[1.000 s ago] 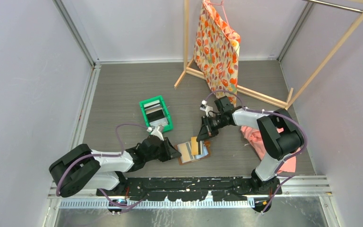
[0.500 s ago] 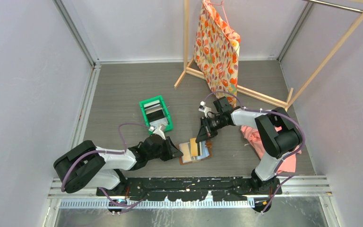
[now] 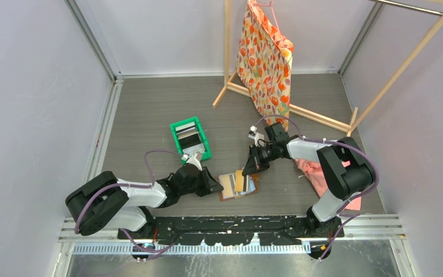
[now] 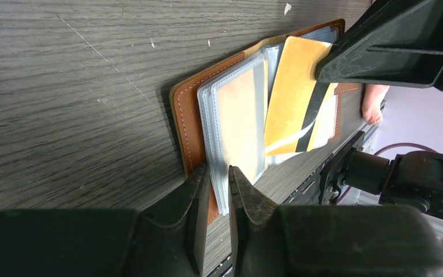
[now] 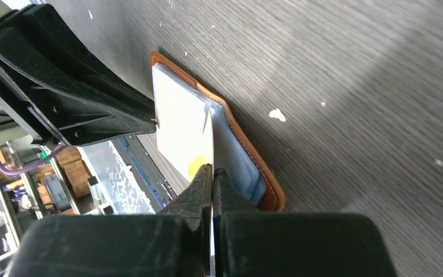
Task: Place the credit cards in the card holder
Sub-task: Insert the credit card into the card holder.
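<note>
A green bin point(image 3: 205, 140) stands behind and left of the card holder point(image 4: 180, 121). The holder lies open on the worktop point(image 3: 150, 109), its left edge clamped in the left gripper point(image 4: 219, 173). A gold, dark-striped credit card point(image 4: 293, 98) lies slanted across its clear sleeves. The right gripper point(image 5: 212, 170) is pinched tight on the card's far end.

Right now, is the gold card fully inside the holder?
No, most of the card shows bare above the holder's sleeves, one end pinched in the right fingers.
</note>
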Action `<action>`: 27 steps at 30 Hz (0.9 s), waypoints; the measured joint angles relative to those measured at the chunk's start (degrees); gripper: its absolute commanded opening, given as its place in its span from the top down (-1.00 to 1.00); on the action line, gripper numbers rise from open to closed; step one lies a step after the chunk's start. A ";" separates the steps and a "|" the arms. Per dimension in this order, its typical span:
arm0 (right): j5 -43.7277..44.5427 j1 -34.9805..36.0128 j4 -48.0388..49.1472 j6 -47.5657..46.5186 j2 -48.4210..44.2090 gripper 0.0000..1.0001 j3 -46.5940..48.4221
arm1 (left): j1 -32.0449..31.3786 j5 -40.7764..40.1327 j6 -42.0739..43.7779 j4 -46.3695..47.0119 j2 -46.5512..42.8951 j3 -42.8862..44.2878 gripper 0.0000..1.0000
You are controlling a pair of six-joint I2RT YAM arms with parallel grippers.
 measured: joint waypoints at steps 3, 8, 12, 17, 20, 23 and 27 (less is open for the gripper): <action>0.48 1.68 0.48 -0.04 0.00 0.98 0.00 | 0.00 0.04 -0.02 0.17 0.24 0.07 0.59; 0.90 3.74 1.51 0.00 0.02 0.98 0.00 | 0.00 0.31 -0.11 0.72 0.79 0.20 0.59; 0.79 3.78 2.29 0.70 0.55 0.98 -0.04 | 0.00 0.44 -0.13 0.79 0.87 0.22 0.59; 0.24 3.04 3.30 3.43 1.62 0.98 -0.55 | 0.00 0.46 -0.13 0.76 0.87 0.24 0.59; 0.17 2.16 4.37 5.44 0.94 0.98 -2.01 | 0.00 0.44 -0.13 0.74 0.87 0.24 0.59; -0.15 1.77 5.68 7.10 0.04 0.98 -3.67 | 0.00 0.44 -0.15 0.74 0.85 0.24 0.59; -0.55 1.84 6.75 7.89 0.02 0.98 -4.35 | 0.00 0.44 -0.15 0.72 0.85 0.24 0.59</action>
